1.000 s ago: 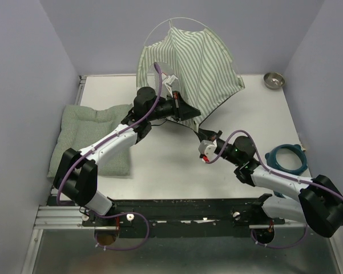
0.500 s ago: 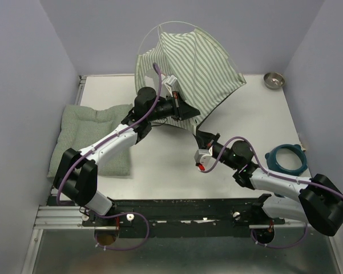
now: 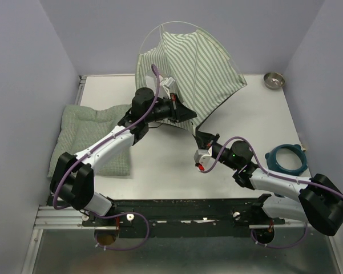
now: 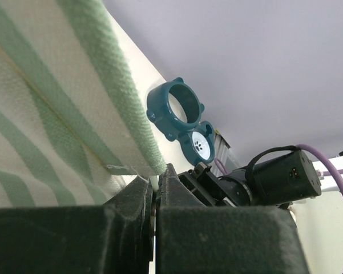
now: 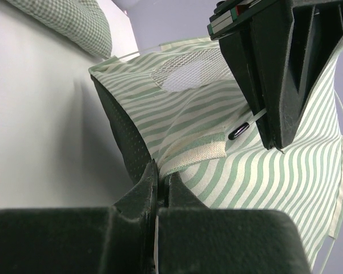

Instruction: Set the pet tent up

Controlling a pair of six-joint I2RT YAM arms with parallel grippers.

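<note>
Right of the cushion (image 3: pixel 85 125), the tent (image 3: pixel 188 63) stands half-raised. The left gripper (image 3: pixel 188 114) pinches a pole (image 5: pixel 248 124) by its end at the hem; the right gripper (image 3: pixel 198 135) is clamped on the hem. The bowed arch (image 3: pixel 177 23) looks springy: a slipping pinch could let it whip free and collapse the fabric. The right wrist view best shows the pole's black tip; only overhead shows most of the arch.

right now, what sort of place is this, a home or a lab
Most likely a robot lab cell, not a home: two arms bolted to a rail at the table edge, plain walls closing it in, and pet props laid out: tent, cushion, bowl.
</note>
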